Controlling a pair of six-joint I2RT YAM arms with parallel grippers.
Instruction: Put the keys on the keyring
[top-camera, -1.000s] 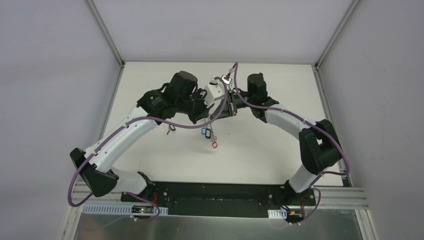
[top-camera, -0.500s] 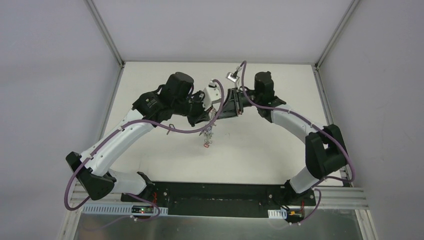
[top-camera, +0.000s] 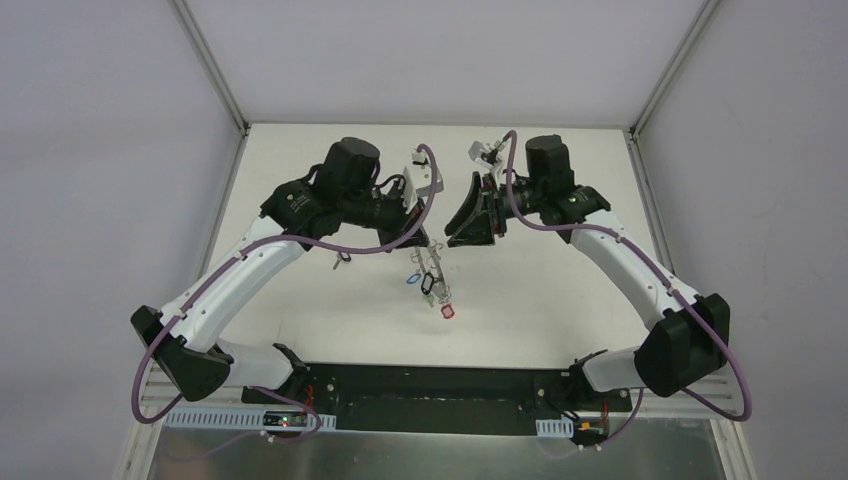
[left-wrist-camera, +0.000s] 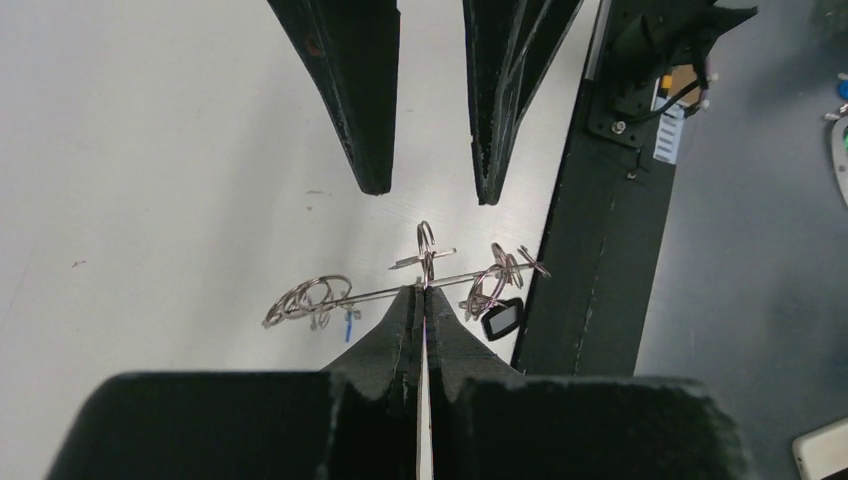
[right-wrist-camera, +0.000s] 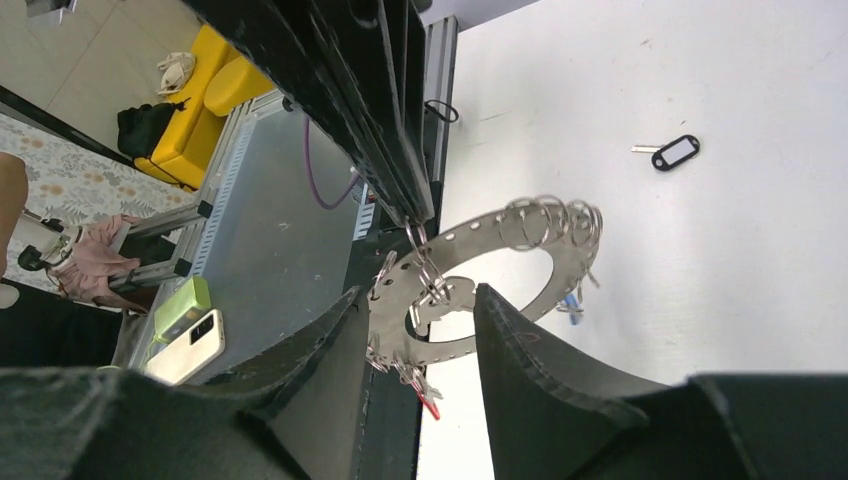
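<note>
Top view: left gripper (top-camera: 425, 238) shut, keys (top-camera: 430, 284) hanging in a bunch beneath it above the table (top-camera: 560, 300); right gripper (top-camera: 460, 230) just beside, jaws parted, holding nothing; loose key (top-camera: 343, 257) lying flat on the table. Left wrist: fingers pinched on the keyring (left-wrist-camera: 375, 293), seen edge-on. Right wrist: flat perforated hoop framed between the parted fingers (right-wrist-camera: 540, 360), not touched; red tag (right-wrist-camera: 430, 405) lowest.

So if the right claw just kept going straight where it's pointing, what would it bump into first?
Most likely the keyring, pinched in the left gripper directly ahead of the right gripper, in line with the gap between its open fingers. How far off is hard to judge.
</note>
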